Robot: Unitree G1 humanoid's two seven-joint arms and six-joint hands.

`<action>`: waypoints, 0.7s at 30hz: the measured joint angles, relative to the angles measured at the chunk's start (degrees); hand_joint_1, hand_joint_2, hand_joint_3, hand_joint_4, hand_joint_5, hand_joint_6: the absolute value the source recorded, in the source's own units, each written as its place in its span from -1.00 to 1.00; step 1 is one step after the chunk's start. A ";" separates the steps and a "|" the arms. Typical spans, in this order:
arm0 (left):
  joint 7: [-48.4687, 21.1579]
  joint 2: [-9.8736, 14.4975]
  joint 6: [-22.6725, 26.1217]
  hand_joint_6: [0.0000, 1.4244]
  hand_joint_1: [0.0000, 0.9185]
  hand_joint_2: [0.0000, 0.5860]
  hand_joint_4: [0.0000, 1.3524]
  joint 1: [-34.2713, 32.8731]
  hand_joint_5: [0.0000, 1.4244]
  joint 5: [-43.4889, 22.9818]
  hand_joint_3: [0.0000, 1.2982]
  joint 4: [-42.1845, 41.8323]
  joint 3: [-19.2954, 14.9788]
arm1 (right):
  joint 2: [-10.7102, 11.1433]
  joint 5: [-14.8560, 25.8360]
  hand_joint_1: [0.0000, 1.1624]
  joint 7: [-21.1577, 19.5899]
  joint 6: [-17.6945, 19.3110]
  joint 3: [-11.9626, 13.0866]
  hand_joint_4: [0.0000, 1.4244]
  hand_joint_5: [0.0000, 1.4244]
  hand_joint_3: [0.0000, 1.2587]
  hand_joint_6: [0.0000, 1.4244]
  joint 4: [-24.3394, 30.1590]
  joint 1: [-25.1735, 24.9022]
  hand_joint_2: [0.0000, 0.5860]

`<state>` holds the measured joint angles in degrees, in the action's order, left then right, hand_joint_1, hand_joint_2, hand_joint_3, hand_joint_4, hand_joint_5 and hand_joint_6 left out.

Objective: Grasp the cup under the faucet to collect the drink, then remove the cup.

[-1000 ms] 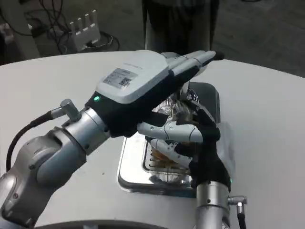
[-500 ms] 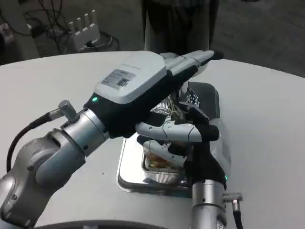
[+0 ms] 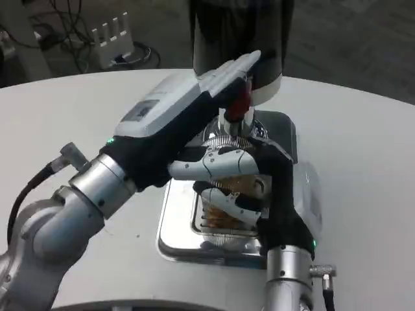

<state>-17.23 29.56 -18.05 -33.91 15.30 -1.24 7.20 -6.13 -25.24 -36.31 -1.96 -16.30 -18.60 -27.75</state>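
A white counter (image 3: 363, 149) carries a steel drip tray (image 3: 174, 230) under a dark dispenser (image 3: 237, 39) at twelve o'clock. The cup (image 3: 228, 194) stands on the tray beneath the faucet (image 3: 238, 107), the right hand (image 3: 249, 188) with fingers (image 3: 224, 165) wrapped around it. The left hand (image 3: 172, 116) reaches to the faucet lever; its grip I cannot tell. Likely risks: overfilling, or tilting the cup against the spout when withdrawing. Open counter lies toward three o'clock.

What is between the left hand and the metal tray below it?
In the head view, the cup, gripped by the right hand, sits between the left hand and the metal drip tray.
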 measured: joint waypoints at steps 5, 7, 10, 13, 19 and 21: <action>-1.58 -1.34 2.90 -1.00 -1.00 -0.72 -1.00 1.86 -1.00 -4.38 -1.00 -0.98 -1.52 | -0.16 -0.48 0.65 0.00 -0.13 -0.35 0.42 0.66 0.40 0.86 1.63 1.19 -0.66; -2.09 -1.54 3.81 -1.00 -1.00 -0.73 -1.00 2.69 -1.00 -5.52 -1.00 -1.13 -1.75 | -0.20 -0.48 0.65 0.01 -0.14 -0.36 0.43 0.66 0.42 0.87 1.92 1.57 -0.68; -2.68 -2.27 5.22 -1.00 -1.00 -0.76 -1.00 3.95 -1.00 -7.16 -1.00 -2.27 -2.26 | -0.30 -0.66 0.65 0.11 -0.24 -0.77 0.43 0.66 0.42 0.88 3.11 2.30 -0.68; -3.22 -2.81 6.77 -1.00 -1.00 -0.77 -1.00 5.32 -1.00 -8.63 -1.00 -4.04 -2.86 | -0.32 -1.13 0.65 0.23 -0.26 -0.97 0.44 0.66 0.43 0.89 3.79 2.44 -0.68; -3.34 -3.01 9.08 -1.00 -1.00 -0.80 -1.00 9.47 -1.00 -10.39 -1.00 -10.10 -5.07 | -0.46 -2.02 0.64 0.63 -0.53 -0.95 0.46 0.68 0.44 0.94 5.61 3.78 -0.70; -3.34 -3.01 9.79 -1.00 -1.00 -0.80 -1.00 10.97 -1.00 -10.54 -1.00 -12.12 -6.18 | -0.50 -2.18 0.64 1.25 -0.74 -0.98 0.46 0.69 0.45 0.94 6.70 4.44 -0.72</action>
<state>-20.57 26.55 -8.26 -22.94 4.76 -13.36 1.02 -6.64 -27.42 -35.06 -2.70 -17.28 -11.90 -23.31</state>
